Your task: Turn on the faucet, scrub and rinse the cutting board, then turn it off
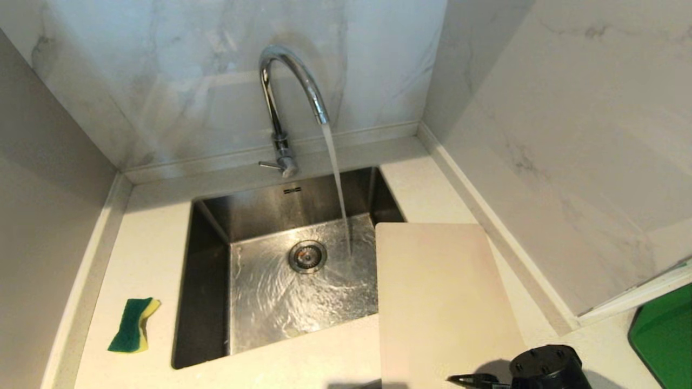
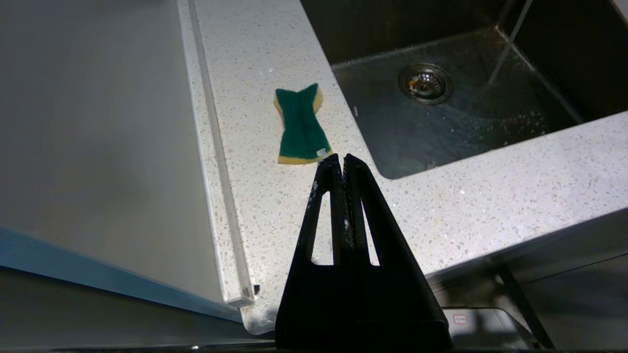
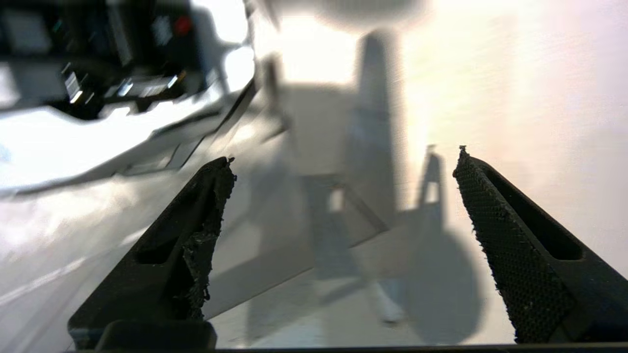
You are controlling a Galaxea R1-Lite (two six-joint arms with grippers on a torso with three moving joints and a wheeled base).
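Two grippers: right gripper [image 3: 343, 162] jaws wide, empty, over board [image 1: 443, 302] at sink's [image 1: 205, 281] 3 o'clock; left [image 2: 342, 159] shut, empty. Faucet [image 1: 286, 81] running. Grip board's near edge squarely.

Bright overhead light, glare on the sink [image 1: 254, 216] steel; right wrist view blurred and washed out (long shadows).

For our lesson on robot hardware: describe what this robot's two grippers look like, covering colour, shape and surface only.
Both are matte black plastic. The left gripper has two long fingers tapering to narrow tips, each with a triangular cut-out. The right gripper has the same wedge-shaped fingers with slot openings; one finger carries a fine dotted grip texture, the other's inner pad looks rough and worn. No cables or markings show.
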